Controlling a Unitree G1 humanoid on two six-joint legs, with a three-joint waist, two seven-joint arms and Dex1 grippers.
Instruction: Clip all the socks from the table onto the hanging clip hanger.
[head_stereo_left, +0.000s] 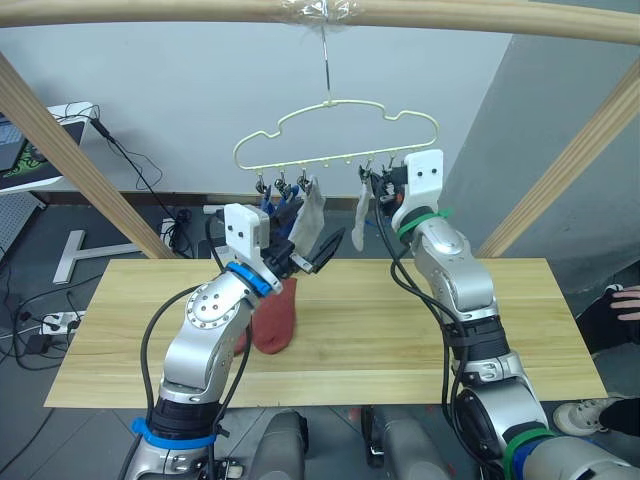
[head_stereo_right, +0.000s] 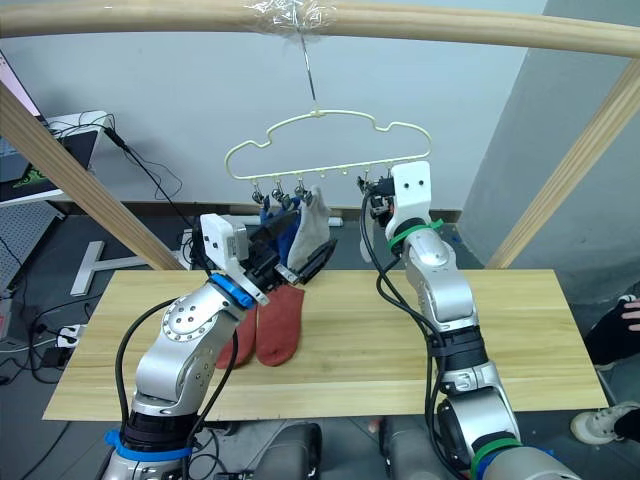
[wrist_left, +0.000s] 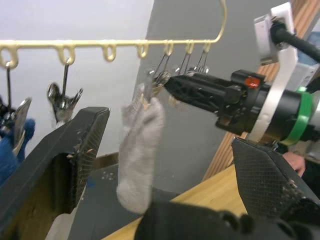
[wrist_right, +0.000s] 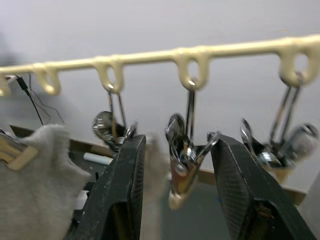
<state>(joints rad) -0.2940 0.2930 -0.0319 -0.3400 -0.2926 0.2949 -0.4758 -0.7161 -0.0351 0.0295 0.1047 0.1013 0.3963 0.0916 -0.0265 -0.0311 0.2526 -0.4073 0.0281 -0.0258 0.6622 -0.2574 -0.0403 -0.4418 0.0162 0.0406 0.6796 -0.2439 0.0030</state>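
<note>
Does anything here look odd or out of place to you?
Nothing looks damaged. The clip hanger hangs tilted, lower on its left, where the blue socks and one grey sock crowd. Two rust-red socks lie on the table.

No legible text, label, brand, number or sign can be made out on anything shown, whether near the grippers or farther out from them.

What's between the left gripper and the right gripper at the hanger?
One light grey sock, hanging from a clip on the clip hanger; the left wrist view shows it best.
</note>
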